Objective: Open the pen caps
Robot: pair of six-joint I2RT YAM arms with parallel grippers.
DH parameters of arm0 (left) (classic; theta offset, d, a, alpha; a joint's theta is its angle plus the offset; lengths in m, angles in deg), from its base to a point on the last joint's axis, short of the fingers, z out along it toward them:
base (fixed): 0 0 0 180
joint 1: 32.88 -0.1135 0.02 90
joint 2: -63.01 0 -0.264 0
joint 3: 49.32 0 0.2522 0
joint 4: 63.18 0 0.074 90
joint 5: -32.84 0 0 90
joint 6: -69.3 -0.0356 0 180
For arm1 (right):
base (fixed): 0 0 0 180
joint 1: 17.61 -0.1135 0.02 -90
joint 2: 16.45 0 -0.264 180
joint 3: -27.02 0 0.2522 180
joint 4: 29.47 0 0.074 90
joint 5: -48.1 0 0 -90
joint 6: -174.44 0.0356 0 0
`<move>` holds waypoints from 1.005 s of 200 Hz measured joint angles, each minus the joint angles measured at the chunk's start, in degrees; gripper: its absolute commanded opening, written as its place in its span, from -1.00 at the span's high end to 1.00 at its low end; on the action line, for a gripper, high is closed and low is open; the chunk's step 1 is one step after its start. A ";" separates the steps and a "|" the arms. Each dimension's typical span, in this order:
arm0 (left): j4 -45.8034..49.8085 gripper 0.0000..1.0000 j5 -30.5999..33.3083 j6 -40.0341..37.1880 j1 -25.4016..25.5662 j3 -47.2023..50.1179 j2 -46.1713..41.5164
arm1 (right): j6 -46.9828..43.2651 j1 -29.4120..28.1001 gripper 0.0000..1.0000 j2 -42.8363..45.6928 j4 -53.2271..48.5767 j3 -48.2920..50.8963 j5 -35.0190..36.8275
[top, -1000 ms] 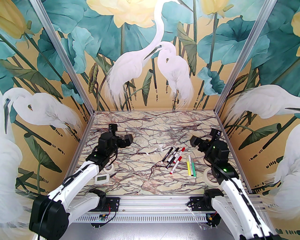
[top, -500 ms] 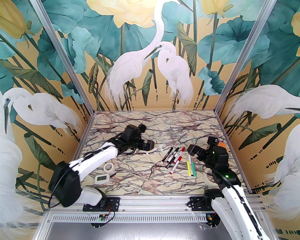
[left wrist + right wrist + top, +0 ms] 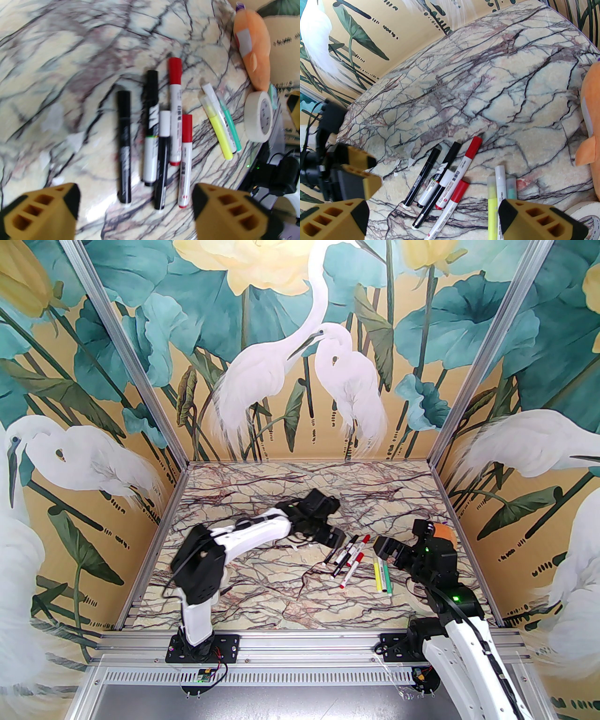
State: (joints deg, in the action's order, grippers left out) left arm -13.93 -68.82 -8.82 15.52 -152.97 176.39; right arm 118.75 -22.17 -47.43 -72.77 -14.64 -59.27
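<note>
Several capped markers lie side by side right of the table's middle (image 3: 349,556). In the left wrist view I see two black caps (image 3: 151,80), a white cap (image 3: 164,123) and two red caps (image 3: 175,70), (image 3: 187,127), all still on their barrels. To their right lie a yellow (image 3: 219,126), a white and a green marker (image 3: 230,126). My left gripper (image 3: 336,540) hovers open at the far-left end of the row, nothing between its fingers (image 3: 46,211). My right gripper (image 3: 382,547) stands open over the yellow and green markers (image 3: 492,204).
An orange plush toy (image 3: 254,46) lies at the right wall behind the right arm. A roll of cream tape (image 3: 259,116) stands just near it. Small scraps of white tape (image 3: 409,148) lie left of the markers. The marble table (image 3: 281,596) has free room in front.
My left arm has swung from the table's left side across to the markers. My right gripper has moved a little left and nearer, over the yellow and green markers.
</note>
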 measured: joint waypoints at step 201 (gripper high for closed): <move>18.80 0.22 1.40 -2.75 1.01 -18.05 17.57 | 0.46 0.00 -0.99 -1.27 -0.26 0.00 -2.16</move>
State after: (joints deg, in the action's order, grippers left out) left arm 4.86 -67.43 -11.58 16.53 -171.02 193.96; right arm 119.21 -22.17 -48.70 -73.03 -14.64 -61.43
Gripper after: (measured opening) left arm 0.424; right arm 0.994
